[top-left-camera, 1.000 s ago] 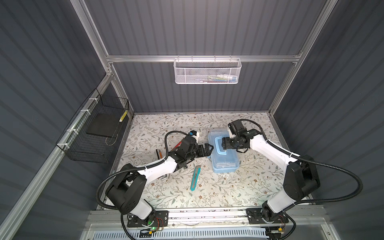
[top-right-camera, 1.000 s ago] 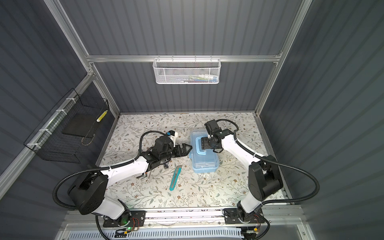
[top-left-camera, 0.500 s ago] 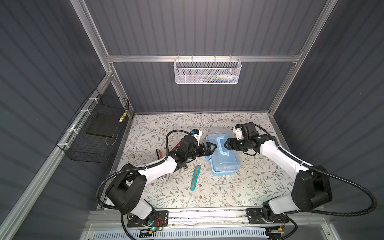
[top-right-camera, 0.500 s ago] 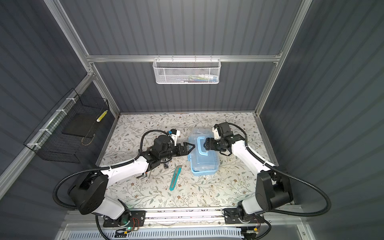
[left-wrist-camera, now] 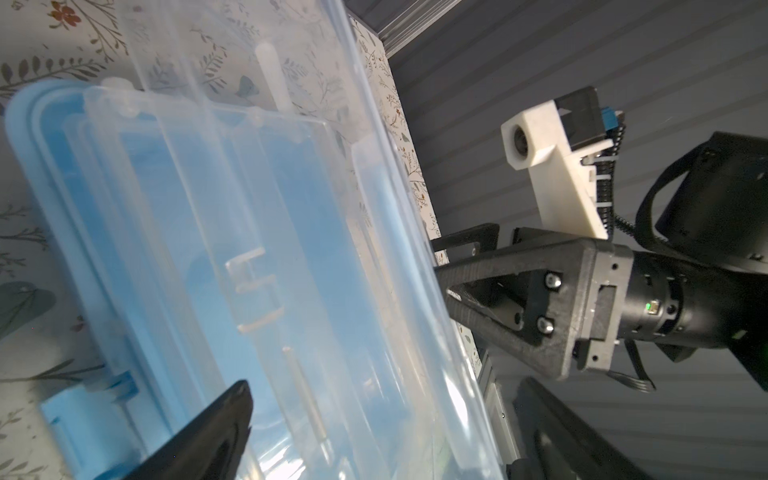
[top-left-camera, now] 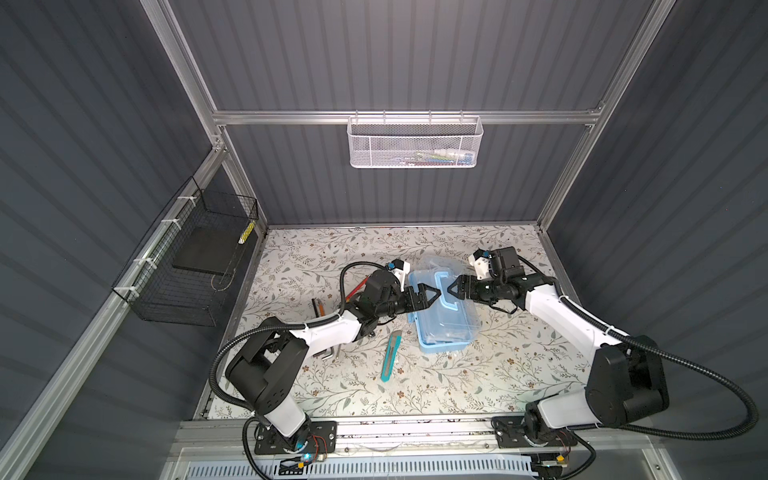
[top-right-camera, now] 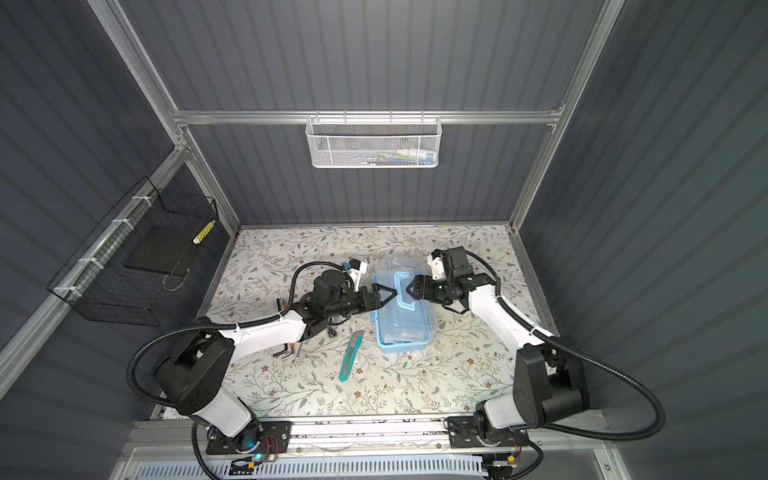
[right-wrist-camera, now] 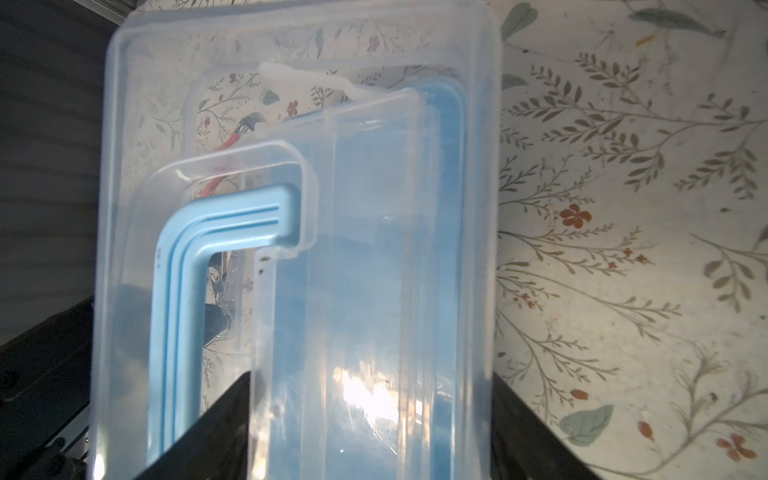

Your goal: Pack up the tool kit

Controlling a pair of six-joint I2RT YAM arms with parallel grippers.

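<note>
Floral-print tabletop [top-left-camera: 478, 386] inside grey ribbed walls, and the tool kit [top-left-camera: 446, 330] sits about mid-table, a bit toward the R arm's side. Its clear lid [right-wrist-camera: 374, 249] is tilted up off the light-blue base; I can see the blue handle [right-wrist-camera: 178, 270] on it in the R wrist view. R gripper [top-left-camera: 451, 286] reaches in from the right w/ its fingers [left-wrist-camera: 465, 239] spread and meeting the lid's rim; I can't tell if they actually pinch it or only prop it. L gripper [top-left-camera: 430, 296] hovers over the kit's left edge, fingers fully released, nothing btwn them, tip facing the R one, close but apart. On the mat left of the kit: teal utility knife [top-left-camera: 390, 355] just beside the box, hex keys [top-left-camera: 329, 353] partly under the L arm, a red-handled tool [top-left-camera: 358, 286] farther back by the L wrist. White mesh basket [top-left-camera: 415, 143] hangs on the back rail, black wire basket [top-left-camera: 195, 266] on the left wall
</note>
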